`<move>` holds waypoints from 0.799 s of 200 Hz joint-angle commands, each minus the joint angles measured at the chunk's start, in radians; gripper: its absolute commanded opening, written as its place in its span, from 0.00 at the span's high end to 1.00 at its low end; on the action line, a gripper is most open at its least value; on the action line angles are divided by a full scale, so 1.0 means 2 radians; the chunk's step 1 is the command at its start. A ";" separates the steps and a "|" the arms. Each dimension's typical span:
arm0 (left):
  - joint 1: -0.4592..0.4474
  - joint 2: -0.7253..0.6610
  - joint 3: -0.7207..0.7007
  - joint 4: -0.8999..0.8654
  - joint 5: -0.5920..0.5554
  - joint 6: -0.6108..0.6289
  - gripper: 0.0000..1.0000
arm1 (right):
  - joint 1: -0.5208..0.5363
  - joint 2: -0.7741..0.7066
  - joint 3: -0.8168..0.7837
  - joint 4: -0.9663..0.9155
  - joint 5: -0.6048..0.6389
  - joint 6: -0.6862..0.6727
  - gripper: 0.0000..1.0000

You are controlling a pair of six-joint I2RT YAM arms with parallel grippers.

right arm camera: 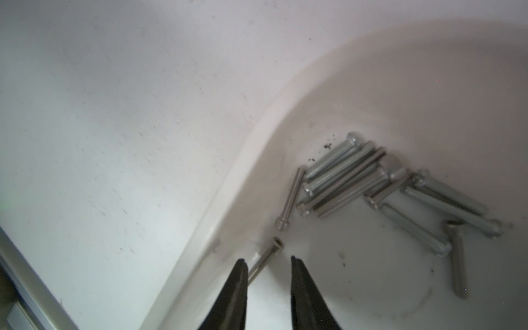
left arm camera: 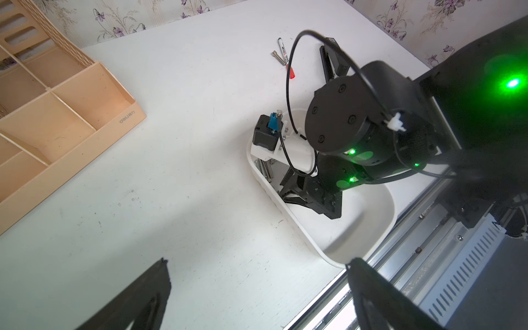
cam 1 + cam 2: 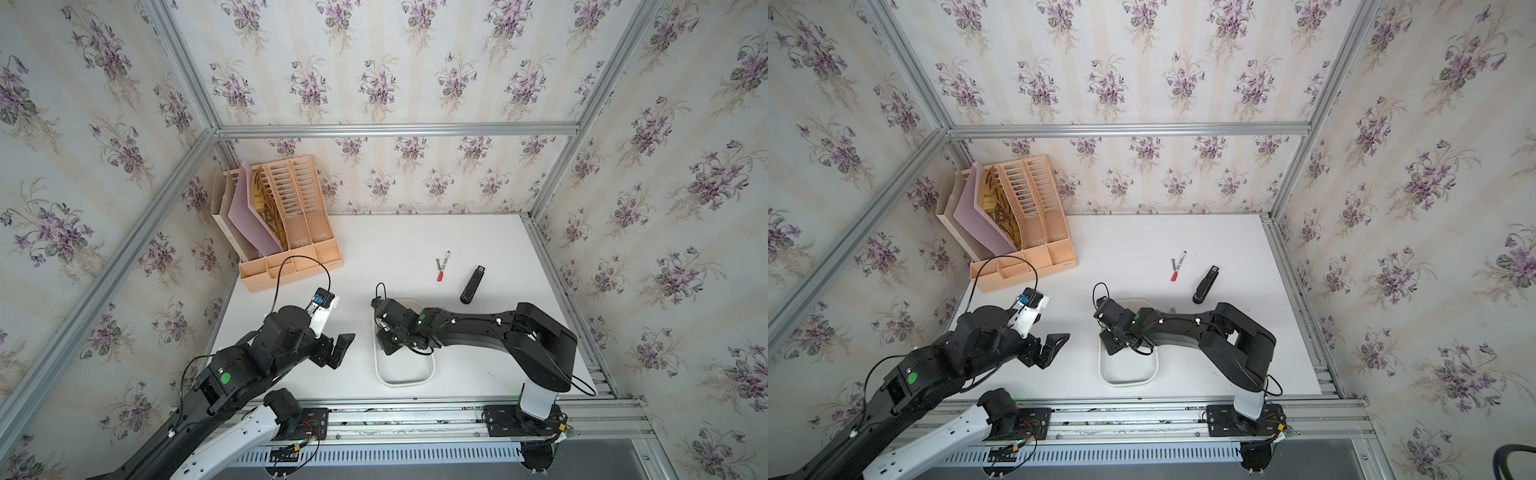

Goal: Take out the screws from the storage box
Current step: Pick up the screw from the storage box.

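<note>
Nearest you, the rail [image 3: 415, 419] along the bench's [image 3: 415, 241] front edge carries both arm bases. Just beyond it, your left pincer [image 3: 341, 351] hangs above bare bench left of the box [image 3: 405, 383], jaws wide and holding nothing. Its wrist view shows the two fingers [image 2: 143, 300] far apart with white surface and part of the rail between them.

Your right pincer [image 1: 268, 260] dips into the box, its arm reaching across from the right. That box is a shallow white tray with rounded corners, sitting near the front edge with its long side running away from you. The jaws there stand narrow, with a gap between the tips, and they grip nothing. One thin screw [image 1: 264, 258] lies by the box wall right at the tips: its head sits just past the gap and its shaft runs behind one finger [image 1: 240, 285]. The other screws [image 1: 343, 177], about a dozen, lie flat on the box floor at its far end, most bunched side by side, a few loose around them.

Farther back on the open bench, one screw [image 3: 437, 264] lies outside the box, just beside a marker [image 3: 443, 266] with a red cap. A black stapler [image 3: 473, 286] lies right of those, apart from them. At the far left corner stands a peach organizer [image 3: 291, 253] with a pink sheet leaning in it.
</note>
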 commanded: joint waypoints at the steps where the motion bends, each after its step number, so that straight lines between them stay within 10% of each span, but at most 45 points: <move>1: 0.000 -0.004 0.004 0.001 -0.006 -0.004 0.01 | 0.001 0.014 0.010 -0.015 0.000 -0.002 0.70; 160: 0.000 -0.008 0.004 0.001 -0.007 -0.004 0.01 | 0.000 -0.005 0.011 -0.031 0.064 0.003 0.98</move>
